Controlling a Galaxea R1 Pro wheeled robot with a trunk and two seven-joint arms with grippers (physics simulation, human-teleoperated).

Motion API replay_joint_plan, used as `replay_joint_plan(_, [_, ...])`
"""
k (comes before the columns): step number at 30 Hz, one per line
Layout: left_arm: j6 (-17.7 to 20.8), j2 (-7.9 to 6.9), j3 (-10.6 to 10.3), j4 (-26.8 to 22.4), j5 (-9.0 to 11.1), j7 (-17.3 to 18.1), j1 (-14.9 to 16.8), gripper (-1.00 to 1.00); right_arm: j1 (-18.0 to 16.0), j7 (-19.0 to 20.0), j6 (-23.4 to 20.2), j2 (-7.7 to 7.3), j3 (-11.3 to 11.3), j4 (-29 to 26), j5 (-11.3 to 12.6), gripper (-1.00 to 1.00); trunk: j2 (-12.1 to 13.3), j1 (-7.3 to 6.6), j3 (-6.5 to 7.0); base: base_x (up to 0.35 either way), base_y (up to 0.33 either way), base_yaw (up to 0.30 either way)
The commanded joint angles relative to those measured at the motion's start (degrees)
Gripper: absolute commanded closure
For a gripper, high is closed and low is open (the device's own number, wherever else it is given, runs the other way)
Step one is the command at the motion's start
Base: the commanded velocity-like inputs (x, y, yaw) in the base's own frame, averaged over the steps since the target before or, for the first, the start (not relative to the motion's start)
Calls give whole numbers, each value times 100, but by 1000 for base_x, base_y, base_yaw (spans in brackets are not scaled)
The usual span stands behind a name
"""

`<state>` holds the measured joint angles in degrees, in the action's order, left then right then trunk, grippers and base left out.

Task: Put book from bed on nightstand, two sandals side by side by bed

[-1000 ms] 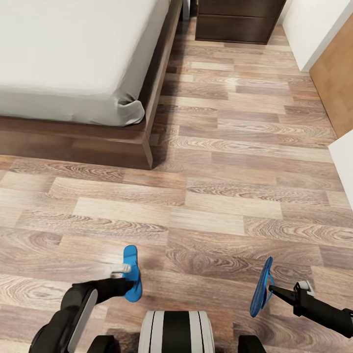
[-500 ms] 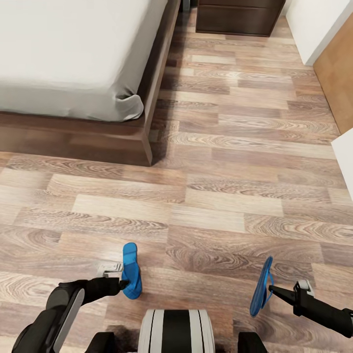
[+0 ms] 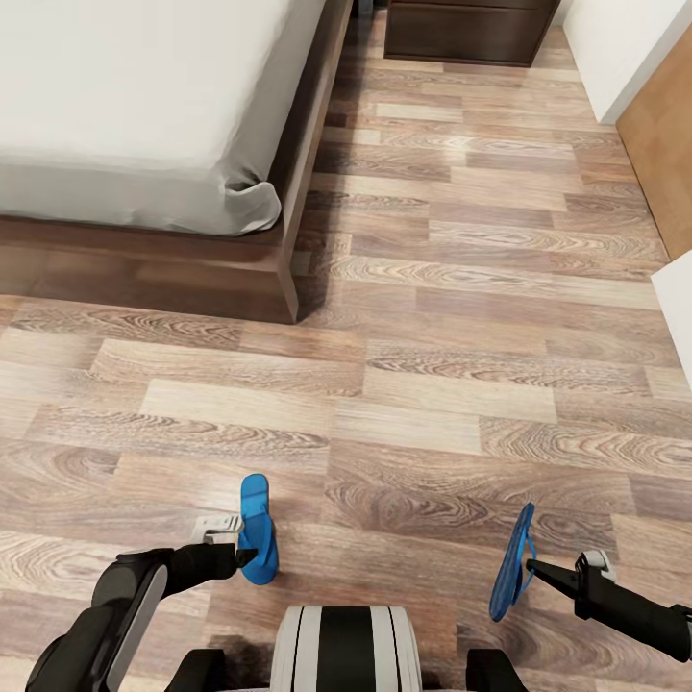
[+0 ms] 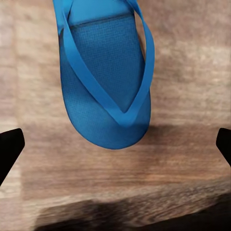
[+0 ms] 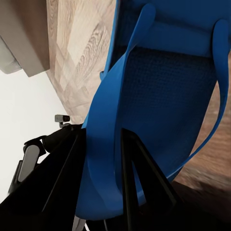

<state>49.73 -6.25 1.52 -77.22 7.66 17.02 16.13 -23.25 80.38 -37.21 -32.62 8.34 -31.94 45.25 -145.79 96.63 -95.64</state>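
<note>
On floor short of bed (image 3: 144, 125) corner: left gripper (image 3: 240, 540) spread wide, empty, beside flat sandal (image 3: 257, 529); right gripper (image 3: 534, 569) pinching edge-up sandal (image 3: 511, 563) — thin grip, may slip, land unpaired.

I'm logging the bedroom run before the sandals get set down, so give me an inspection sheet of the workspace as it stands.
Surface: wood-plank floor, bare between robot and bed.
Job's things: one sandal lies flat on the floor; other sandal held on edge above it. Bed ahead on the left, nightstand beyond. Book: nothing seen.
Clutter: nothing seen.
Grippers: left gripper open, beside the flat sandal; right gripper shut on the other sandal.
Cables: nothing seen.
Surroundings: white wall on the right.
</note>
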Motion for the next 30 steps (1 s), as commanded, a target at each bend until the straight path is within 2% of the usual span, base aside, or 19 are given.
replay_joint_plan(1, [38, 1, 6, -4, 42, -6, 3, -100, -4, 10, -61, -7, 37, 3, 50, 100, -1, -1, -3, 0, 0, 0])
replay_joint_plan(13, [37, 1, 6, -4, 42, -5, 1, -100, -4, 5, -58, 0, 44, -2, 37, 100, -1, -1, -3, 0, 0, 0])
replay_joint_plan(21, [36, 1, 1, -4, 42, -5, 1, -100, -4, 4, -58, 2, 45, -5, 28, 100, -1, -1, -3, 100, -179, 0])
replay_joint_plan(30, [36, 1, 2, -4, 44, 0, 3, -100, -4, 6, -58, 8, 45, -5, 28, 100, -1, -1, -3, 15, -28, 0])
